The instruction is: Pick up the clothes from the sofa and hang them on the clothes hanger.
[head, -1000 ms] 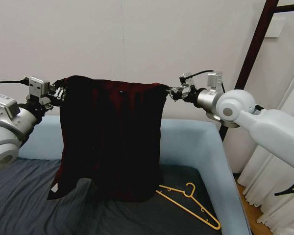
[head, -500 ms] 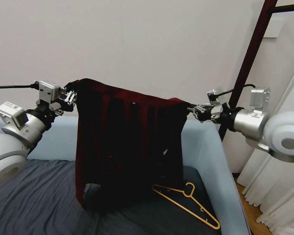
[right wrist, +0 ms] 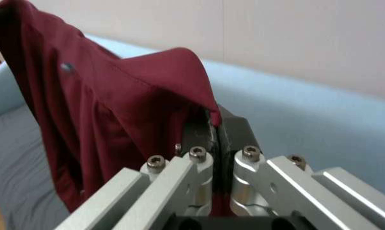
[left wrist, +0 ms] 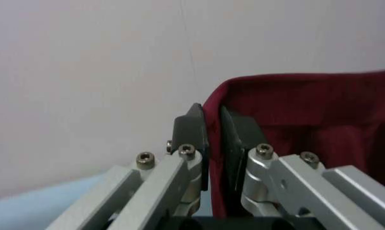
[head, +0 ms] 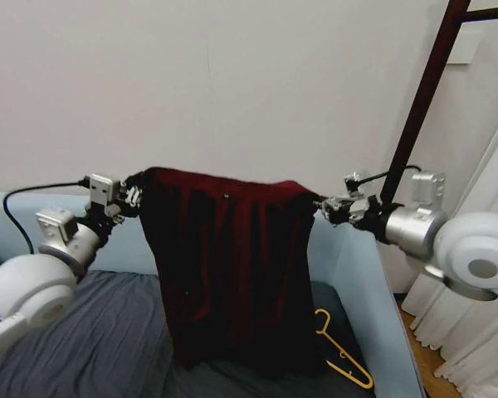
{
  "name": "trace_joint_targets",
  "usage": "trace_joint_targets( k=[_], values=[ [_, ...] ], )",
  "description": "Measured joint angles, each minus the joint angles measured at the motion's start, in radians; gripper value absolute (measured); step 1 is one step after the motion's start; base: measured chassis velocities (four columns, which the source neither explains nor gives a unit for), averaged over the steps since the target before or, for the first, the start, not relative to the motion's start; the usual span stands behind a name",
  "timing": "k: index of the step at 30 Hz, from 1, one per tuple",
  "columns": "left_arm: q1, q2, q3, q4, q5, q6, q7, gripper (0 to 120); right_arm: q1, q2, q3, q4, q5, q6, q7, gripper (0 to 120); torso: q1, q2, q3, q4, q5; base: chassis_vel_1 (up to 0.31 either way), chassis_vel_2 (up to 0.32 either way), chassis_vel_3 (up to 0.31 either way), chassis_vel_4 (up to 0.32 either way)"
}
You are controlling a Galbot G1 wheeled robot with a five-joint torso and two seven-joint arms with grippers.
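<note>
A dark red garment (head: 232, 274) is held spread out at the centre of the head view, above the light blue sofa (head: 353, 274). Its upper left corner is clamped between the closed fingers of the left gripper (head: 133, 196), and its upper right corner is pinched in the same way by the right gripper (head: 325, 206). The cloth hangs in front of the grey seat cushion (head: 91, 348). At lower right a yellow hanger (head: 344, 358) lies on the cushion, partly hidden behind the garment's hem. A dark rack post (head: 419, 108) slants at upper right beyond the right gripper, and a white curtain (head: 473, 356) is seen at the right edge.
</note>
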Motion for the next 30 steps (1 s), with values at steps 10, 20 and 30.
trace_joint_targets(
  k=[10, 20, 30],
  values=[
    [0.101, -0.188, 0.07, 0.148, 0.14, -0.01, -0.004, 7, -0.269, 0.127, 0.02, -0.083, -0.171, 0.005, -0.011, 0, 0.0, 0.0, 0.0, -0.0001, 0.0001, 0.0, 0.0, 0.0, 0.0],
    [0.105, -0.415, 0.205, 0.47, 0.301, -0.113, 0.028, 7, -0.362, 0.362, -0.11, -0.41, -0.456, 0.054, -0.113, 0, 0.0, 0.0, 0.0, 0.0, 0.0002, 0.0, 0.0, 0.0, 0.0],
    [0.079, -0.476, 0.233, 0.576, 0.343, -0.145, 0.034, 7, -0.364, 0.482, -0.146, -0.551, -0.544, 0.079, -0.127, 0, 0.0, 0.0, 0.0, 0.0, 0.0001, 0.0, 0.0, 0.0, 0.0]
  ],
)
